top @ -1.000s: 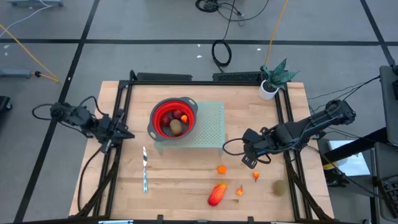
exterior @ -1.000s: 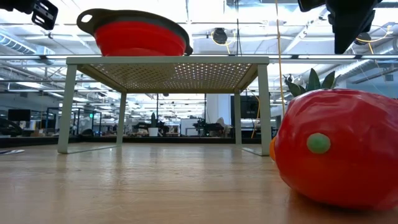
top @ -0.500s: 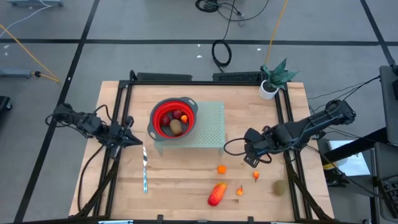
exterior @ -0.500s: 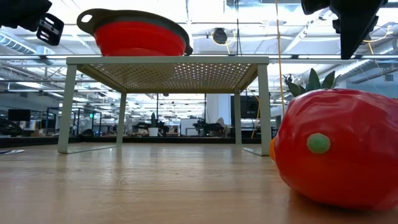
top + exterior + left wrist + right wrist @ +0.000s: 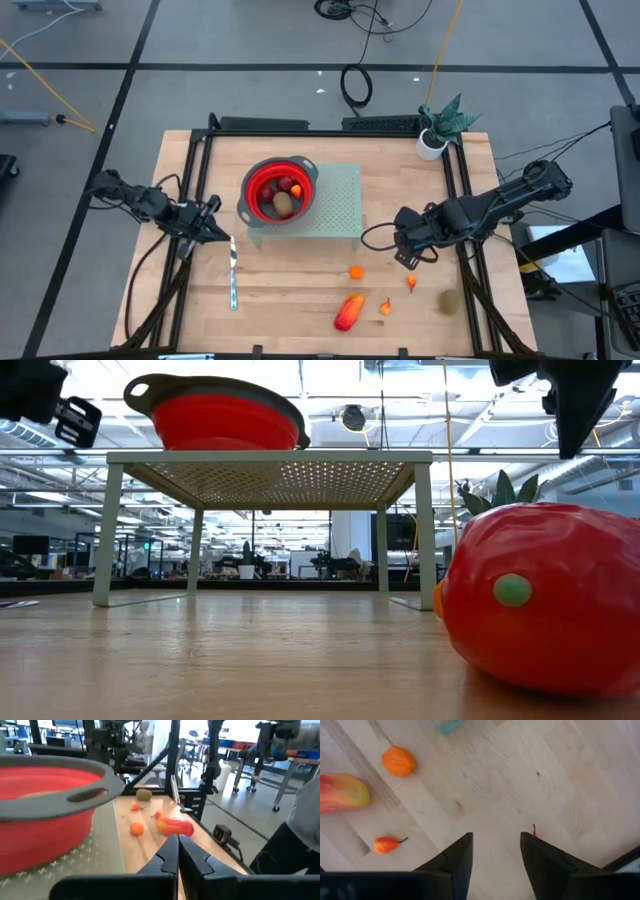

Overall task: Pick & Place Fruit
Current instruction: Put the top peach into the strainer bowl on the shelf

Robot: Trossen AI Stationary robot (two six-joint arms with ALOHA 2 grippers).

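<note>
Several toy fruits lie on the table near its front edge: an orange round one [image 5: 356, 271], an elongated red-orange piece [image 5: 348, 312], two tiny orange pieces [image 5: 386, 306] [image 5: 412, 282] and a brown-green oval [image 5: 449, 300]. Four more fruits [image 5: 285, 195] lie in the red bowl [image 5: 262, 180] on the green perforated stand [image 5: 340, 205]. My right gripper [image 5: 495, 852] hovers open above the table, right of the stand, beside a tiny piece [image 5: 534, 831]. My left gripper [image 5: 177, 852] is shut and empty, left of the stand.
A silver knife [image 5: 233, 272] lies left of the fruits, near my left gripper [image 5: 215, 232]. A small potted plant [image 5: 440, 125] stands at the far right corner. Black rails [image 5: 195, 180] run along both sides of the table. Bare wood lies between knife and fruits.
My left gripper has moved toward the table's right and near edges, closing in on the stand's left legs and the knife's far end. The fruits, bowl and knife have stayed put.
</note>
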